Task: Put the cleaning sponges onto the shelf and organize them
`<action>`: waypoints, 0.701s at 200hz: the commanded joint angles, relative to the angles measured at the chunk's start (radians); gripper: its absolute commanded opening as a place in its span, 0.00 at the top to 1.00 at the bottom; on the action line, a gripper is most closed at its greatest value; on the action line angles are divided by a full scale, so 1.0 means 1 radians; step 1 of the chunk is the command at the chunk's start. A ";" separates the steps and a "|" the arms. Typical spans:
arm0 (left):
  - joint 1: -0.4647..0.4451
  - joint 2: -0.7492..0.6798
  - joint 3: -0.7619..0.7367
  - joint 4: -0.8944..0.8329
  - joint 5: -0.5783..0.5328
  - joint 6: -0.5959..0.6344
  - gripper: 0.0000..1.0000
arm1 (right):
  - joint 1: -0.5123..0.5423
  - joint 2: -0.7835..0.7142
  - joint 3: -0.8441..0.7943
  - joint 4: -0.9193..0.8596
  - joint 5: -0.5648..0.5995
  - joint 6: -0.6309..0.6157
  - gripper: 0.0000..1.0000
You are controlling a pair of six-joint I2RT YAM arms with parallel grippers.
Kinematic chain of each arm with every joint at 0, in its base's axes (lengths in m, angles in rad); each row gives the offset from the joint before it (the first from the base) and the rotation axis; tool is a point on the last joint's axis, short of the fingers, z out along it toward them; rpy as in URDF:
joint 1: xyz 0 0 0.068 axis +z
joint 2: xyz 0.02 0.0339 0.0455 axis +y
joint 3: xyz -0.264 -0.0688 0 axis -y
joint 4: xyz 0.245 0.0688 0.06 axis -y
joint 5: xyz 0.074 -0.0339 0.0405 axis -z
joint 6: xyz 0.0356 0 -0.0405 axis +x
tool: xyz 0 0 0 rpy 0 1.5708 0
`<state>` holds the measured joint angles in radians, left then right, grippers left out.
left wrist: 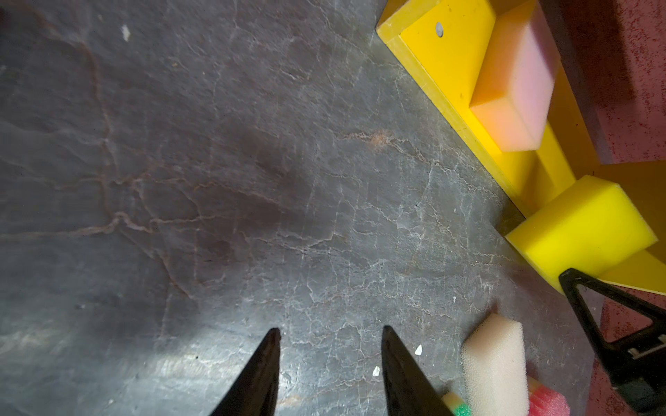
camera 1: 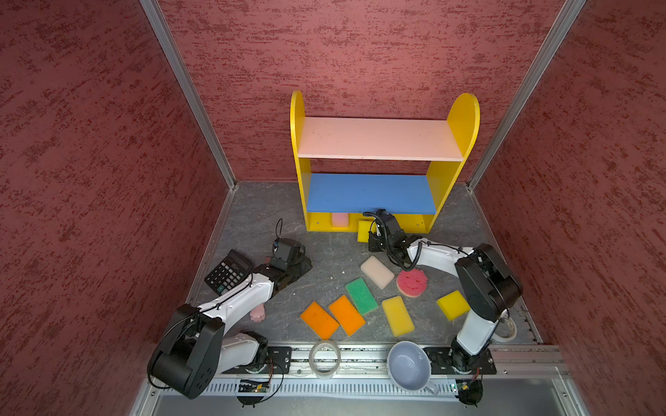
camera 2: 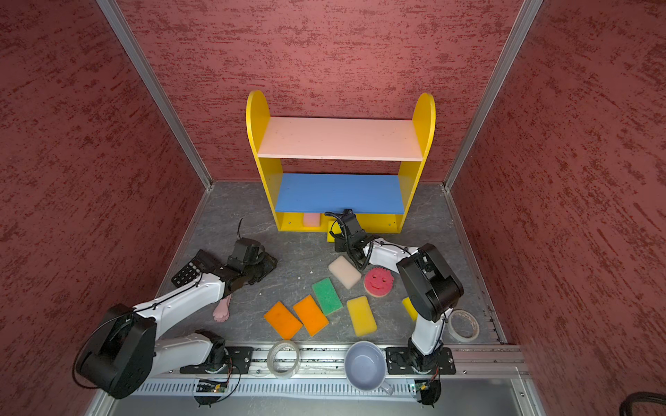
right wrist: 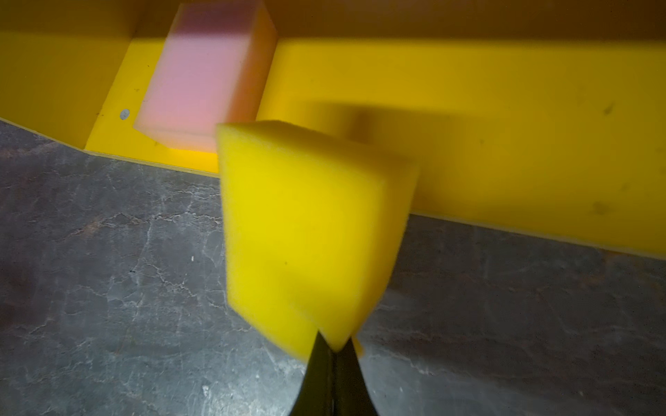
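The shelf, set at the far edge of the tabletop, is seen whole only in both top views, its pink and blue boards bare; the wrist views take in just its yellow base, where the pink sponge is lodged near the left end. In the right wrist view the right gripper is shown pinched tight on a corner of a yellow sponge, which is held tilted at the base's front lip. The left gripper is seen partly spread above bare tabletop, with nothing between its fingers. Seven sponges are scattered from the middle toward the near edge: a white sponge, a round red sponge, a green sponge, two orange sponges and two loose yellow sponges. A calculator is half covered by the left arm near the left edge; a tape roll by the near right corner is shown whole in a top view.
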<state>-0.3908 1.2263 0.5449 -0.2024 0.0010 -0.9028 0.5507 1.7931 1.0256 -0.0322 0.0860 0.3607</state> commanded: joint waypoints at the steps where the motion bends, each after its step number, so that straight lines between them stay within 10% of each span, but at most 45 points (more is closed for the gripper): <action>1: 0.005 -0.010 -0.016 -0.014 -0.012 -0.004 0.53 | -0.015 0.010 0.005 0.112 0.068 0.001 1.00; 140: -0.020 0.032 0.011 -0.036 -0.025 -0.015 0.51 | -0.053 0.119 0.029 0.222 0.134 0.004 1.00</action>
<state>-0.4038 1.2373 0.5365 -0.2256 -0.0086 -0.9119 0.5205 1.8919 1.0332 0.1822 0.1898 0.3752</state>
